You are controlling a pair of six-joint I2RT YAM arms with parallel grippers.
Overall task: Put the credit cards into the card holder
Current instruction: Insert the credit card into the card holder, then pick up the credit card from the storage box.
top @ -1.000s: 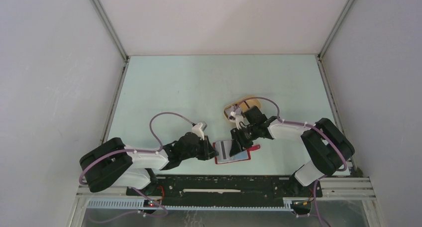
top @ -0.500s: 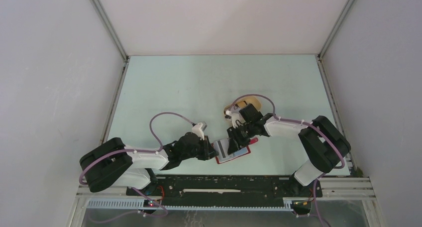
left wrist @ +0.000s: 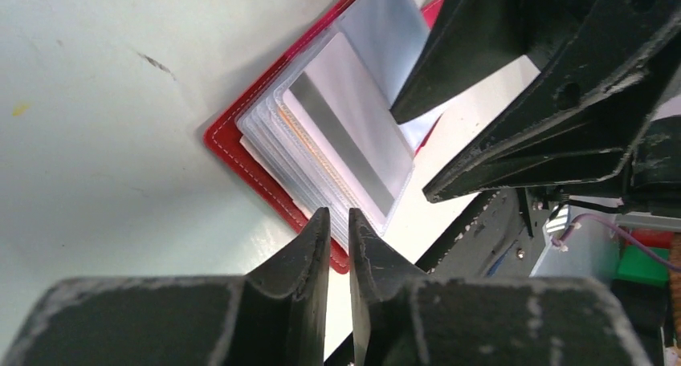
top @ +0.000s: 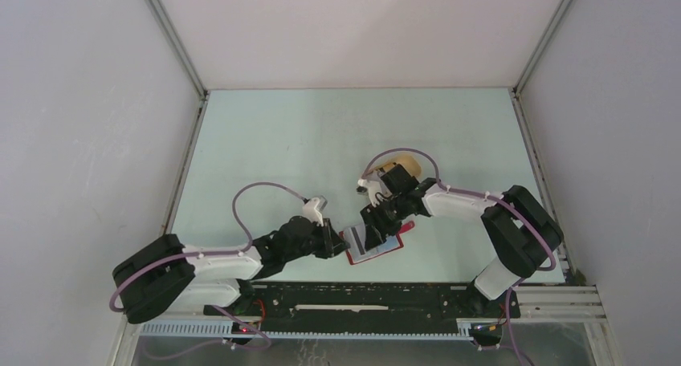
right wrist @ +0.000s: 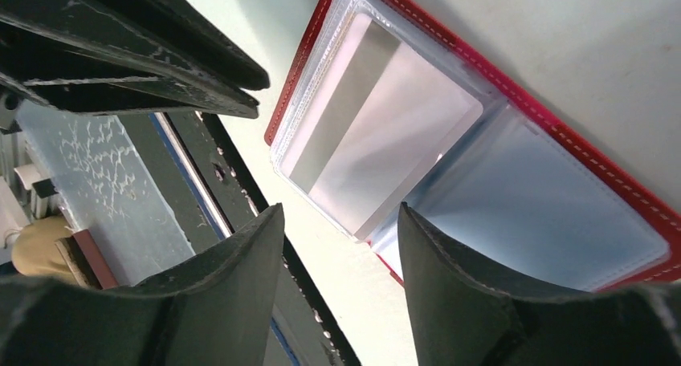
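beige tray (top: pixel 413 166) mostly hidden under r arm — card holder (right wrist: pixel 546 221) corner cropped, r wrist view

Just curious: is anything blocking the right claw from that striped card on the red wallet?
Nothing visible. The right gripper hangs open directly over the card on the open card holder; the left gripper sits aside at the holder's edge.

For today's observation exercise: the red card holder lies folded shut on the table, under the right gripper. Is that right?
No. The red card holder lies open, not shut, on the table, under the right gripper; the right wrist view shows a striped card inside.
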